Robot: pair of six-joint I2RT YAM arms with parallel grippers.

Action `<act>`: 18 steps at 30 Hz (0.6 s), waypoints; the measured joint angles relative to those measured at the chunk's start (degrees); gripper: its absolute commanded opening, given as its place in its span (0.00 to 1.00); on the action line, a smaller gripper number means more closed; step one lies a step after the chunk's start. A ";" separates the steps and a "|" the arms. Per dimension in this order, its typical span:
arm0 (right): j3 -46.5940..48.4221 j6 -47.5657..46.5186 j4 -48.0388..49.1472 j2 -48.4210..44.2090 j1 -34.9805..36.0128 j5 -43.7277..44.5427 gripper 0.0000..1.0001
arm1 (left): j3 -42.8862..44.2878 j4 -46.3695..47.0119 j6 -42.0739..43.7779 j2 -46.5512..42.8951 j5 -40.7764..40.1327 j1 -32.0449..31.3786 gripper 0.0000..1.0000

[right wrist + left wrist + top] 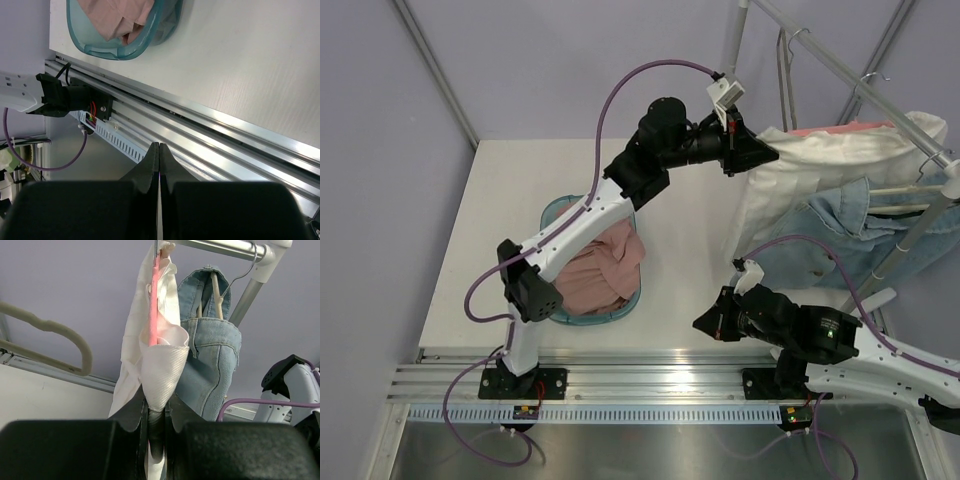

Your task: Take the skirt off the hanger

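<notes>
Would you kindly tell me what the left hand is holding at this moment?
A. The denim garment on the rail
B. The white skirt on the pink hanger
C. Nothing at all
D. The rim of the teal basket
B: in the left wrist view, the left hand is shut on the lower fold of the white skirt, which hangs from the pink hanger.

Bright, even overhead light, faint shadows on the matte white tabletop [510,200], streaky glare along the ribbed aluminium rail [235,132] at the bench's near edge, white woven skirt [162,375] crisp, black wrist-view foregrounds blurred.
</notes>
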 measured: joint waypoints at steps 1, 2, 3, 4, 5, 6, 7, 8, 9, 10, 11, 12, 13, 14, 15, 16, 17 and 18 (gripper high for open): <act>0.00 -0.02 0.02 0.15 0.00 -0.15 0.00 | -0.37 -0.04 0.07 -0.48 0.04 0.04 0.00; 0.00 -0.02 0.04 0.28 0.00 -0.35 0.00 | -0.81 -0.13 0.20 -0.98 0.07 0.07 0.00; 0.02 0.00 0.04 0.39 0.00 -0.50 0.00 | -1.55 -0.04 0.33 -1.68 0.07 0.09 0.00; 0.04 -0.02 0.04 0.44 0.00 -0.74 0.00 | -2.67 0.20 0.50 -2.40 0.04 0.09 0.00; 0.09 -0.02 0.04 0.48 0.00 -0.85 0.00 | -4.81 0.70 0.70 -3.74 0.02 0.17 0.00; 0.11 -0.02 0.07 0.48 0.00 -0.92 0.00 | -7.06 0.94 0.96 -5.25 -0.02 0.24 0.00; 0.20 -0.02 0.07 0.46 0.00 -0.92 0.00 | -9.38 1.03 1.14 -6.67 -0.07 0.33 0.00; 0.24 -0.02 0.09 0.46 0.00 -0.90 0.01 | -11.98 1.31 1.31 -8.26 -0.07 0.48 0.00; 0.26 -0.02 0.09 0.44 0.00 -0.92 0.03 | -13.84 1.33 1.44 -9.51 -0.04 0.66 0.00; 0.31 -0.02 0.09 0.42 0.00 -0.92 0.04 | -15.85 1.38 1.60 -10.75 -0.04 0.98 0.00; 0.39 -0.04 0.09 0.42 0.00 -0.92 0.06 | -17.59 1.40 1.73 -11.80 -0.02 1.40 0.00; 0.46 -0.09 0.11 0.42 0.00 -0.92 0.09 | -19.06 1.40 1.81 -12.72 0.00 1.86 0.00; 0.52 -0.11 0.13 0.42 0.00 -0.92 0.12 | -20.55 1.42 1.84 -13.75 0.00 2.54 0.00; 0.52 -0.22 0.17 0.42 0.00 -0.90 0.16 | -21.86 1.40 1.95 -14.58 0.04 3.23 0.00; 0.52 -0.22 0.22 0.42 0.00 -0.92 0.31 | -23.19 1.40 2.01 -15.52 0.02 4.04 0.00; 0.52 -0.22 0.26 0.42 0.00 -0.92 0.41 | -24.22 1.40 2.08 -16.26 0.00 4.61 0.00; 0.52 -0.17 0.33 0.42 0.00 -0.96 0.49 | -26.05 1.53 2.32 -17.46 -0.09 5.42 0.00; 0.52 -0.57 0.44 0.44 0.00 -1.05 0.70 | -27.93 1.40 2.67 -18.84 -0.22 6.03 0.00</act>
